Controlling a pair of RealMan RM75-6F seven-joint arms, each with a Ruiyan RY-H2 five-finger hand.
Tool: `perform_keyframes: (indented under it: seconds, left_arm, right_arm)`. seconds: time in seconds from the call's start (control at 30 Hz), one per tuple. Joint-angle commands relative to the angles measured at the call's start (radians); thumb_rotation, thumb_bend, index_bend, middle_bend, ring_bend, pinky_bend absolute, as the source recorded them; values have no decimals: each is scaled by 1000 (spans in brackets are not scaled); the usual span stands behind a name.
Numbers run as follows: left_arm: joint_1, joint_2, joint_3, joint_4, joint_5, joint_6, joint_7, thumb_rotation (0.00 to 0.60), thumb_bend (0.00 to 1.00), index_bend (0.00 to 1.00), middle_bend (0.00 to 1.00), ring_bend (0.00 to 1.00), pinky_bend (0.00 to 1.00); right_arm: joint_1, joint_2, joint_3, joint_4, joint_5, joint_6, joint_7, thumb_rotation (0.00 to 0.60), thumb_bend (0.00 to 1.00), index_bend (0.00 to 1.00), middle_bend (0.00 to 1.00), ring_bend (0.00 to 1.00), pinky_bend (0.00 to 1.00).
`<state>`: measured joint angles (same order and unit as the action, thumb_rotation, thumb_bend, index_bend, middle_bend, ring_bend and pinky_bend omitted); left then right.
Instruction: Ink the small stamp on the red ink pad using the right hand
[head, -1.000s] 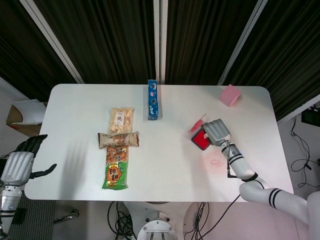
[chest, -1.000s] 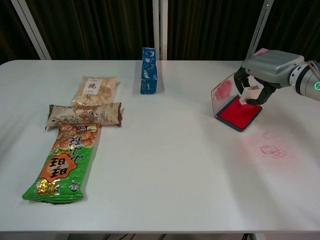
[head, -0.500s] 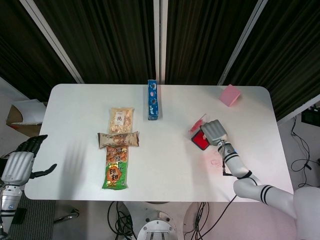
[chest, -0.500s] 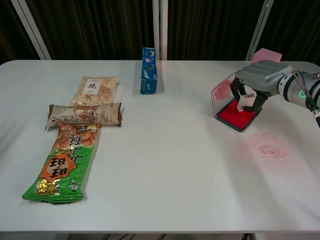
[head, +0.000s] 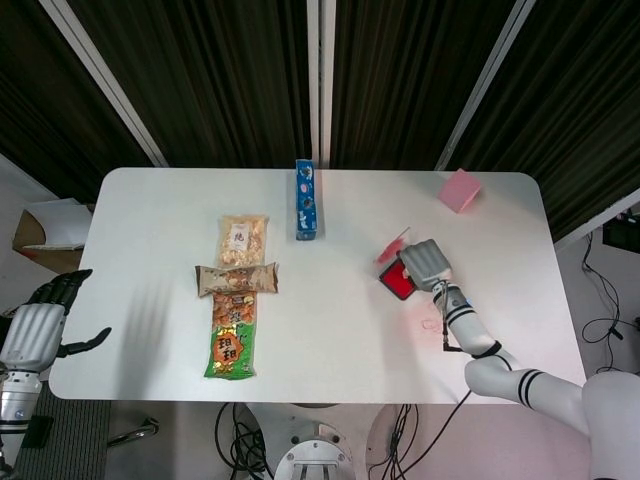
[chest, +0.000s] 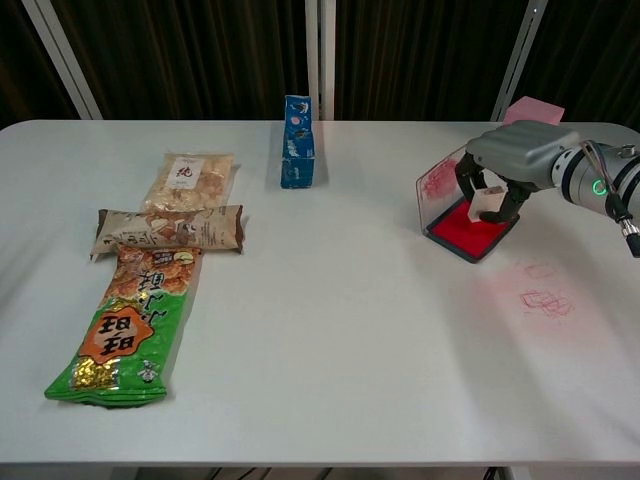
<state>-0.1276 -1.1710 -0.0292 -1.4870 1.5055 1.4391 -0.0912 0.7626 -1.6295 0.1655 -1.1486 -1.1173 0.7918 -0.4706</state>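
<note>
The red ink pad (chest: 468, 230) lies open at the table's right side, its clear lid (chest: 439, 180) tilted up on the left; the head view shows the red ink pad (head: 396, 283) partly under my hand. My right hand (chest: 512, 162) hangs over the pad and pinches the small pale stamp (chest: 489, 203), whose lower end touches the red surface. From above, my right hand (head: 424, 262) covers the stamp. My left hand (head: 38, 322) is off the table's left edge, fingers apart, holding nothing.
Red stamp marks (chest: 543, 294) stain the table near the pad. A blue box (chest: 296, 141) stands at the back middle. Three snack bags (chest: 170, 232) lie at the left. A pink block (chest: 532, 109) sits at the back right corner.
My right hand has moved left and down with the stamp, from above the pad's right side onto the red surface. The left hand has stayed put.
</note>
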Motion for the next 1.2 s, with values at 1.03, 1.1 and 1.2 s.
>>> perform_keyframes:
  seconds: [1.03,1.1,1.2]
  left_arm:
    - [5,9,7,-20,21,19,5,431,169,109,132,118,205]
    - [5,9,7,-18,21,19,3,429,170,109,132,118,205]
    - [6,8,7,-16,21,20,0,429,170,108,132,118,205]
  right_arm:
    - [-224,192,-206,-293,-188,212,16,600,341,556,494,835,1000]
    - [-225,187,-206,-286,-189,207,11,600,338,544,483,835,1000]
    - [-227,179,-205,-278,-190,205,9,600,336,539,476,835,1000]
